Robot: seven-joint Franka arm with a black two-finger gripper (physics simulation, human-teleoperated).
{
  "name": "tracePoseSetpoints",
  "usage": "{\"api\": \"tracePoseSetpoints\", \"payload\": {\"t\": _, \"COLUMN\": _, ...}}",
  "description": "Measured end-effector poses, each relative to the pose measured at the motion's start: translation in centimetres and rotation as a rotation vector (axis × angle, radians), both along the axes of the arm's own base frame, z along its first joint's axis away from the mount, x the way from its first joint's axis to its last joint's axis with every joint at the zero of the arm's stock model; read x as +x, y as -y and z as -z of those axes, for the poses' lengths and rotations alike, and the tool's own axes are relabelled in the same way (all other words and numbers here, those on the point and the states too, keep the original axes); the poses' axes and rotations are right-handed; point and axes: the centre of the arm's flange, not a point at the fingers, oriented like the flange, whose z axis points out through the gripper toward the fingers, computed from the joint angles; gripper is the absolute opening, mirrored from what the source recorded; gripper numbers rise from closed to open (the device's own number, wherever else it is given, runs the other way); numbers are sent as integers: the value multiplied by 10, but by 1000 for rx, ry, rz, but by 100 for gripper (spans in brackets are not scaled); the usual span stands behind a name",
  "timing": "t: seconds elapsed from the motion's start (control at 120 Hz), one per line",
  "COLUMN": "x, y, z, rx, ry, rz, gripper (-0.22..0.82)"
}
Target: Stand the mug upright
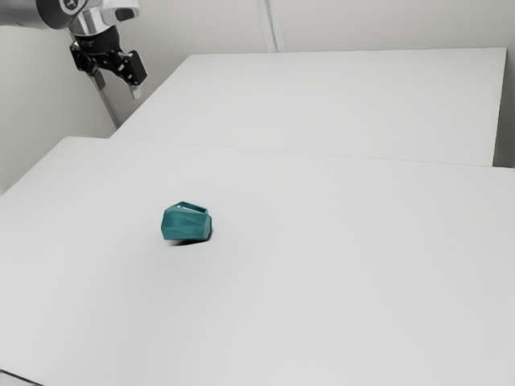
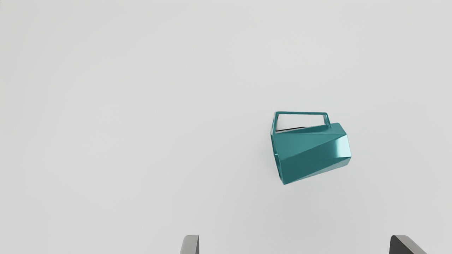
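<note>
The gripper [image 1: 117,87] is up at the exterior view's upper left, raised by the far left corner of the white table [image 1: 338,265] and well apart from the mug [image 1: 187,223]. Its two fingers [image 2: 190,245] stand wide apart, both clear of the mug. In the wrist view their tips reach in at the bottom edge, and the rest of each finger is cut off there. In the exterior view the dark body of the gripper makes the two fingers hard to tell from each other, and the arm [image 1: 32,12] is cut off by that view's edge.

The teal, faceted mug lies on its side on the table, lower than the gripper and out ahead of its fingertips, within the span between them. Its handle [image 2: 302,113] is on the side away from the fingertips, and the table shows through the loop. The mouth is turned toward the side of the finger with the pale inner face, the base toward the side of the finger with the dark inner face. The mouth is seen nearly edge-on, so the inside is mostly hidden, as is the side resting on the table. A bright glint covers a facet near the base. A dark line [image 1: 20,377] crosses the exterior view's lower left corner; what it belongs to is unclear.
</note>
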Motion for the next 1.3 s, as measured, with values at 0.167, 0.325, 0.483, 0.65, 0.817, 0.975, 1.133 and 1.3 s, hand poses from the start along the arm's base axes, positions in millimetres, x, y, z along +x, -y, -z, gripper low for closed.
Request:
{"api": "tracePoseSetpoints", "payload": {"t": 0.167, "x": 1, "y": -3, "z": 5, "rx": 0, "ry": -1, "rz": -1, "gripper": 59}}
{"api": "tracePoseSetpoints", "payload": {"t": 0.325, "x": 2, "y": -5, "z": 11, "rx": -1, "ry": -7, "rz": -2, "gripper": 59}}
{"api": "tracePoseSetpoints", "payload": {"t": 0.483, "x": -3, "y": -15, "z": 25, "rx": -12, "ry": -10, "rz": -15, "gripper": 59}}
{"api": "tracePoseSetpoints", "payload": {"t": 0.65, "x": -6, "y": -33, "z": 43, "rx": -50, "ry": -13, "rz": -49, "gripper": 59}}
{"api": "tracePoseSetpoints", "payload": {"t": 0.817, "x": -18, "y": -46, "z": 65, "rx": -118, "ry": -15, "rz": -79, "gripper": 59}}
{"api": "tracePoseSetpoints", "payload": {"t": 0.975, "x": -38, "y": -62, "z": 81, "rx": -196, "ry": 20, "rz": -116, "gripper": 59}}
{"api": "tracePoseSetpoints", "payload": {"t": 1.133, "x": -60, "y": -76, "z": 95, "rx": -273, "ry": 58, "rz": -153, "gripper": 59}}
{"api": "tracePoseSetpoints", "payload": {"t": 1.3, "x": -77, "y": -89, "z": 118, "rx": -387, "ry": 100, "rz": -190, "gripper": 58}}
